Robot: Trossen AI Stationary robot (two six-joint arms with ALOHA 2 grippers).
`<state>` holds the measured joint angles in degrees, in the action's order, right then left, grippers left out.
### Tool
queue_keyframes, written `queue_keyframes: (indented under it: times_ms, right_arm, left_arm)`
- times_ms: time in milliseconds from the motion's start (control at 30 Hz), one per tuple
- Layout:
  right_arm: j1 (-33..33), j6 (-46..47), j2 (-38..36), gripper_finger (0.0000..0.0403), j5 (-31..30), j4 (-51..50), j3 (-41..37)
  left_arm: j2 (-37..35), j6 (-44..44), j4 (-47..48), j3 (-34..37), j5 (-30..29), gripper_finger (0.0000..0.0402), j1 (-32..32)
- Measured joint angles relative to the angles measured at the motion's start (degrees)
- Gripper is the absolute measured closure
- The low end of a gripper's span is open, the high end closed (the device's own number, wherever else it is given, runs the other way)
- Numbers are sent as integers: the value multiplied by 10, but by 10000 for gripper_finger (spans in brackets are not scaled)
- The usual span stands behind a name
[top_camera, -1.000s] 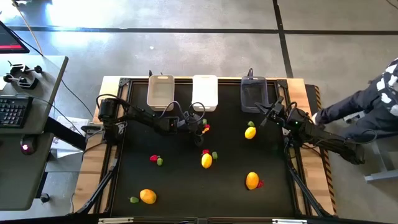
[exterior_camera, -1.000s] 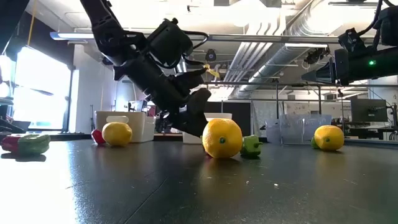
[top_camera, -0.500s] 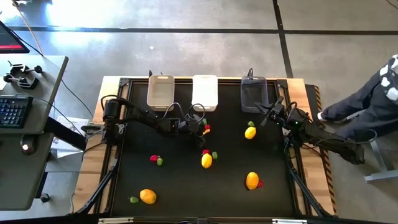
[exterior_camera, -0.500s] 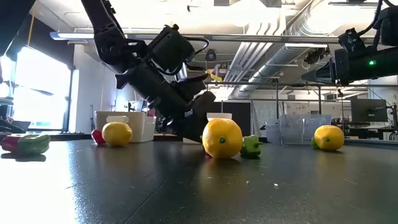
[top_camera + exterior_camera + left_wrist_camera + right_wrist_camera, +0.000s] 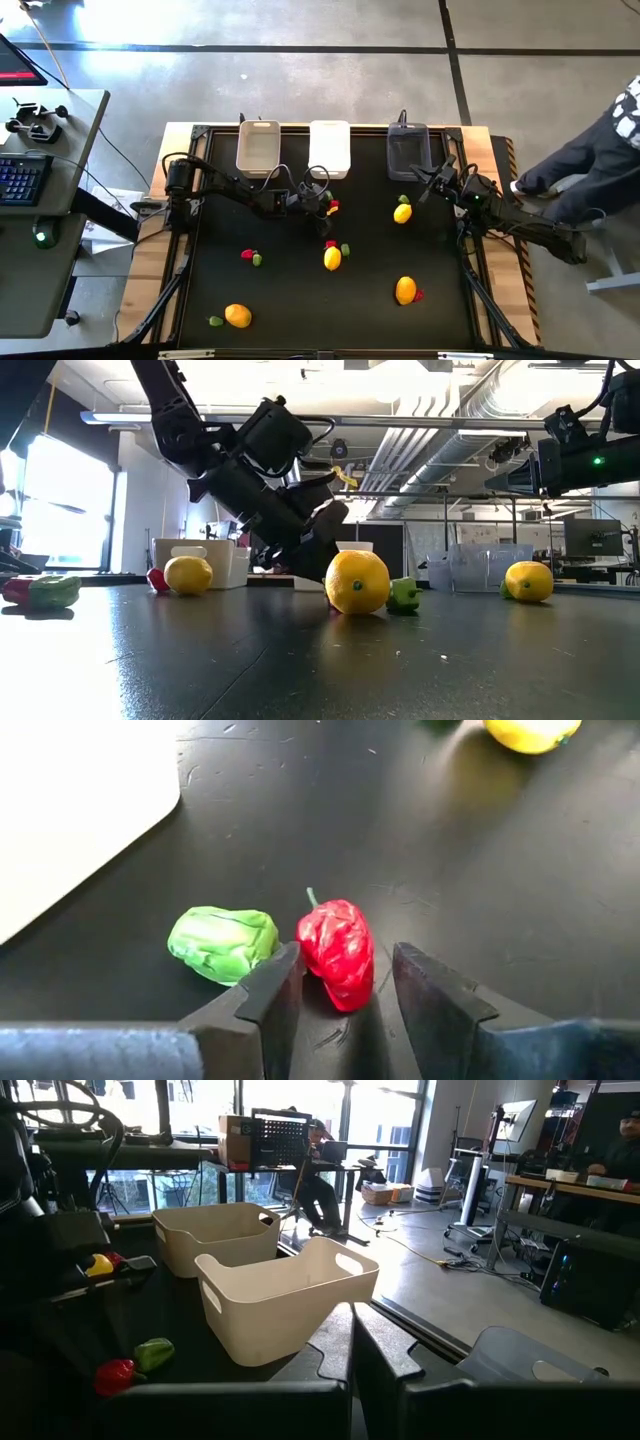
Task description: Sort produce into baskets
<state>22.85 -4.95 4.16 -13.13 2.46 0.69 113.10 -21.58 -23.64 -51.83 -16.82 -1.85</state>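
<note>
left gripper [image 5: 345, 982] | jaws apart, straddling red piece [image 5: 337, 952] on the mat, not yet clamped | green piece [image 5: 222, 942] just beside it | both near white basket [image 5: 329, 148], upper centre | right gripper [image 5: 432, 183] | clenched, empty, by dark basket [image 5: 408, 150]

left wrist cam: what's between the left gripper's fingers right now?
In the left wrist view, the red piece sits on the table between the left gripper's open fingers. The green piece lies just outside, beside one finger.
</note>
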Motion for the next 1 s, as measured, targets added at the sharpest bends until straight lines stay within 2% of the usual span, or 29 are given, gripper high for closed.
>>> queue_keyframes:
  times_ms: [533,733,1000]
  right_arm:
    - [0,0,0,402,0,0,0]
    - [0,0,0,402,0,0,0]
    - [0,0,0,402,0,0,0]
  left_arm:
    - [0,13,-7,0,15,348,-6]
    - [-1,39,-9,0,64,372,-17]
    - [-1,63,-11,0,84,397,-24]
